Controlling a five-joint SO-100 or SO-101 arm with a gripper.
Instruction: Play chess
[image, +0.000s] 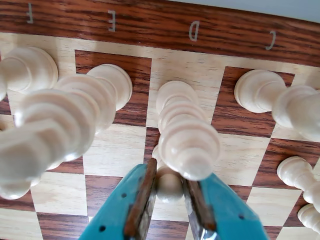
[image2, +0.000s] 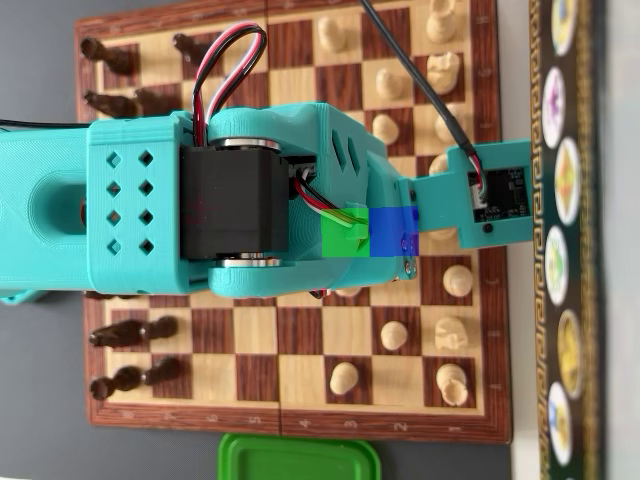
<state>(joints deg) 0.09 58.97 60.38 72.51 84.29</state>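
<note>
Table: dark grey surface.
On it: wooden chessboard, green lid, patterned strip.

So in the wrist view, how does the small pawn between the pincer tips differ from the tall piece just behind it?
The pawn is short with a plain round head; the tall piece is ringed and far taller. The pawn sits between the pincer fingers; the tall piece stands free, beyond them. Both are pale wood on the D file.

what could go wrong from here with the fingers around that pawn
1. The tall piece leans close over the pawn between the fingers; lifting could knock it over.
2. The grip sits on the pawn's round head, so it may slip out.
3. In the overhead view the arm hides the pawn.
</note>
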